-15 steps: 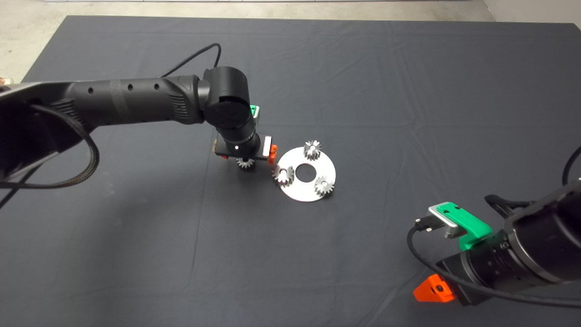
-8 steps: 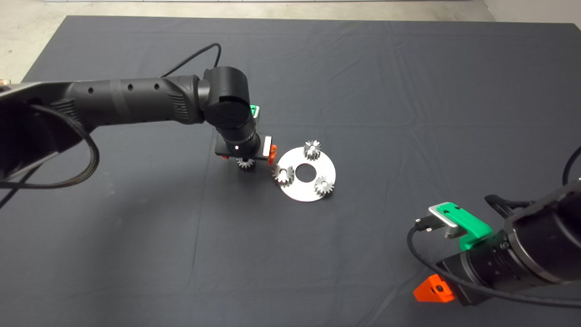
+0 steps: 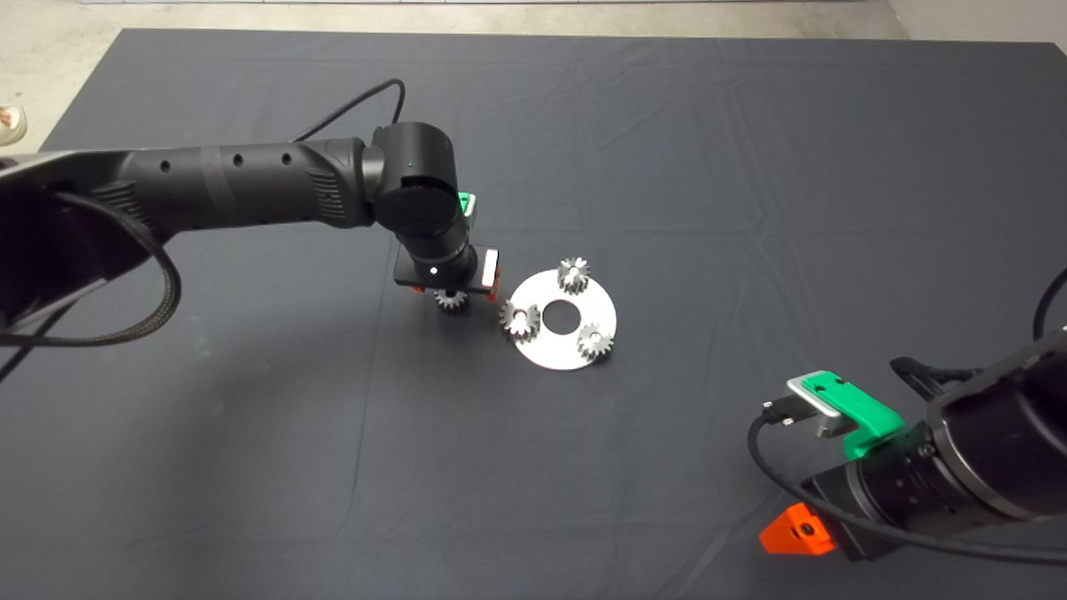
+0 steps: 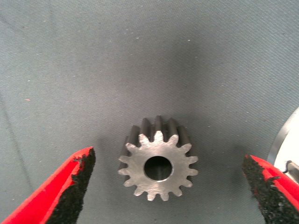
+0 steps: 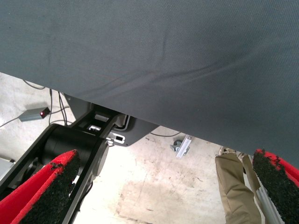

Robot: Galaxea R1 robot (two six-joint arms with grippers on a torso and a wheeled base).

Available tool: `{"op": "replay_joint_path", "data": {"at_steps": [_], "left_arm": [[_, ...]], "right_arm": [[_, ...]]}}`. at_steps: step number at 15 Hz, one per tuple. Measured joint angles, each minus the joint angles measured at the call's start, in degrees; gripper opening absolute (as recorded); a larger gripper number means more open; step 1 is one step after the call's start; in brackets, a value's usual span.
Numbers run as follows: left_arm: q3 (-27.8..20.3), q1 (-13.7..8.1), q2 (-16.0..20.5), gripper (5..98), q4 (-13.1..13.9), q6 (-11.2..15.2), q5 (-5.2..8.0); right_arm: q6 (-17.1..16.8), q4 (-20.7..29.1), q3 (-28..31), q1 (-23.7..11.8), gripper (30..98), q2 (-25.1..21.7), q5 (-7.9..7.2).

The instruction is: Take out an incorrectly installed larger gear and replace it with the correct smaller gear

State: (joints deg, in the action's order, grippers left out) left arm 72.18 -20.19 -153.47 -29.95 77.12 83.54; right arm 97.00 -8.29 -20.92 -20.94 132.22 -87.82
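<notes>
Left claw (image 4: 161,186) spread around loose gear (image 4: 158,164), probably smaller gear; right claw (image 5: 163,186) parked, spread.

The larger gear (image 3: 520,321), silvery with pointed teeth, sits on the left edge of the round metal plate (image 3: 575,354). The smaller gear (image 4: 158,166) lies flat on the mat just left of that plate, centre hole facing up.

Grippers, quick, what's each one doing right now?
Left gripper: open, straddling the loose gear on the mat, not gripping it.
Right gripper: open, holding nothing, parked at the mat's lower right edge.
</notes>
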Motion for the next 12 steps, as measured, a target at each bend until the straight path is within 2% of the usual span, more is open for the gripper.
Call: {"op": "replay_joint_path", "data": {"at_steps": [2, 3, 6, 8, 12], "left_arm": [[0.0, 0.0, 0.0, 80.2, 0.0, 0.0, 0.00], [0.0, 0.0, 0.0, 77.0, 0.0, 0.0, -0.06], [0.0, 0.0, 0.0, 75.8, 0.0, 0.0, -0.96], [0.0, 0.0, 0.0, 70.6, 0.0, 0.0, -1.02], [0.0, 0.0, 0.0, 70.4, 0.0, 0.0, -1.02]], "right_arm": [[0.0, 0.0, 0.0, 0.0, 97.7, 0.0, 0.00], [0.0, 0.0, 0.0, 0.0, 97.7, 0.0, 0.00], [0.0, 0.0, 0.0, 0.0, 97.7, 0.0, 0.00], [0.0, 0.0, 0.0, 0.0, 97.7, 0.0, 0.00], [0.0, 0.0, 0.0, 0.0, 97.7, 0.0, 0.00]]}}
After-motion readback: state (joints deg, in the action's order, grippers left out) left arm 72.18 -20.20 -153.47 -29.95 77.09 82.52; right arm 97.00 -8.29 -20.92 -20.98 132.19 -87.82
